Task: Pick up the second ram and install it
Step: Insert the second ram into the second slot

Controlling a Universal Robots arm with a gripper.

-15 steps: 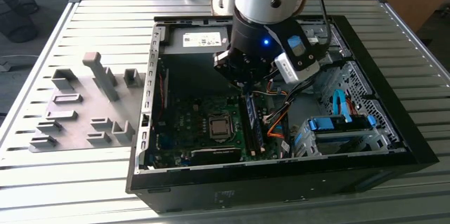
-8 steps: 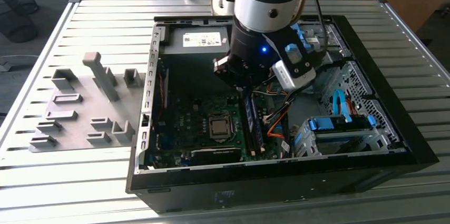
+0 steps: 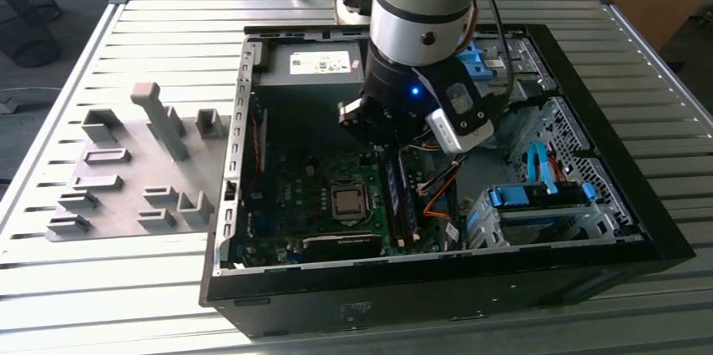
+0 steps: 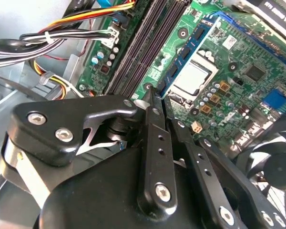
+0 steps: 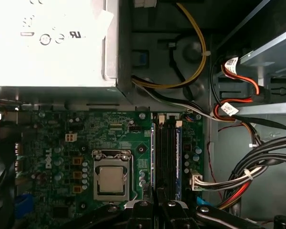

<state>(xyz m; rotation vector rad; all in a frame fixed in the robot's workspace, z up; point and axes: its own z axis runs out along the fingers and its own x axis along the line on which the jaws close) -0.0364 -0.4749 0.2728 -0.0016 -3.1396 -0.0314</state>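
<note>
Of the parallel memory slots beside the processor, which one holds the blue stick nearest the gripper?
None of them: the blue stick with black chips is held in the gripper, above the board. The slots toward the cables look dark.

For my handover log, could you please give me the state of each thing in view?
computer case: lying on its side, open.
processor: bare in its socket, no cooler.
second ram: held in the gripper above the board, beside the processor.
gripper: low over the board, at the second ram's end.

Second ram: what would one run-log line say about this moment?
second ram | held above motherboard beside CPU | gripper shut on one end
</note>
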